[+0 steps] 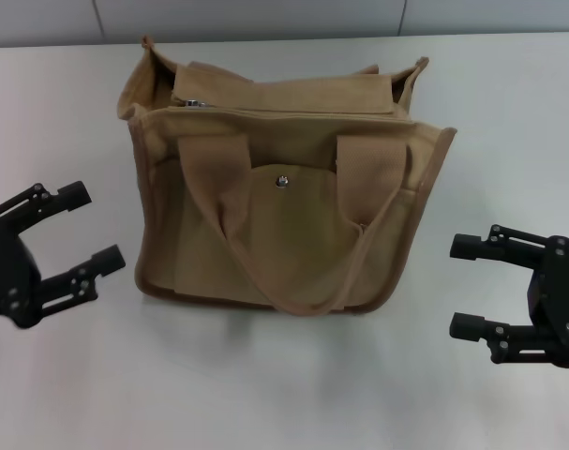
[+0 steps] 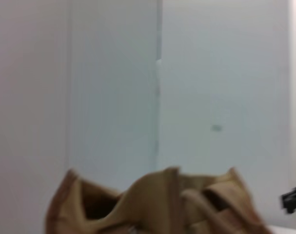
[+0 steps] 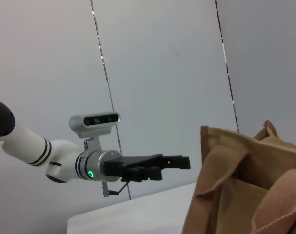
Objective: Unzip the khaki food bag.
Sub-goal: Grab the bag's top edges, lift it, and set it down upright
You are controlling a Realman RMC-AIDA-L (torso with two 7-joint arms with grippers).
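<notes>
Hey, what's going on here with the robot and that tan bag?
Nothing is being handled yet. The khaki food bag stands upright on the white table, and its metal zipper pull sits untouched at the top, near the robot's left end. The left end effector and right end effector are both open, one on each side of the bag, clear of it.

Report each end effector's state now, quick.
Left end effector: open, empty, beside the khaki food bag, not touching it.
Right end effector: open, empty, on the bag's other side, apart from it.
</notes>
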